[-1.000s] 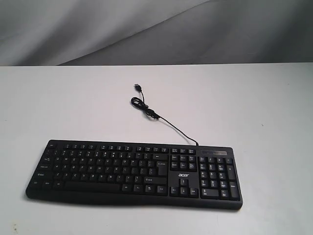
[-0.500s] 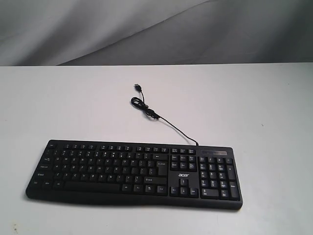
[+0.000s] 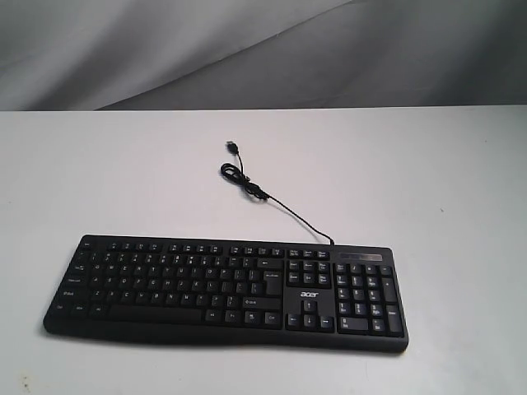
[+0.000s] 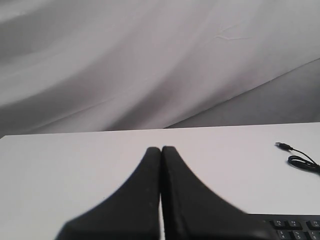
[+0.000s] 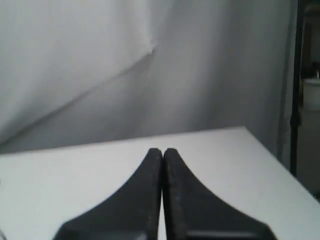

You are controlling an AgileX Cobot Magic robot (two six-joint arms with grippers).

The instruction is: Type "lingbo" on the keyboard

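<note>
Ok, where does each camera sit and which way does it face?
Exterior view: raised on the typist's side of the table, looking down at the keyboard and its cable; no robot parts show.
Left wrist view: behind the shut left gripper, facing across the table to the grey cloth.
Right wrist view: behind the shut right gripper, also facing the cloth.
Shared: exterior and left wrist views both show keyboard and cable.

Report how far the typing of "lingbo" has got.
Done: nothing visible; in the exterior view no gripper is over the keyboard. In hand: the left gripper and right gripper are both shut, fingertips together, touching no key, with the white table ahead of them. Left: all six letters, it seems.
</note>
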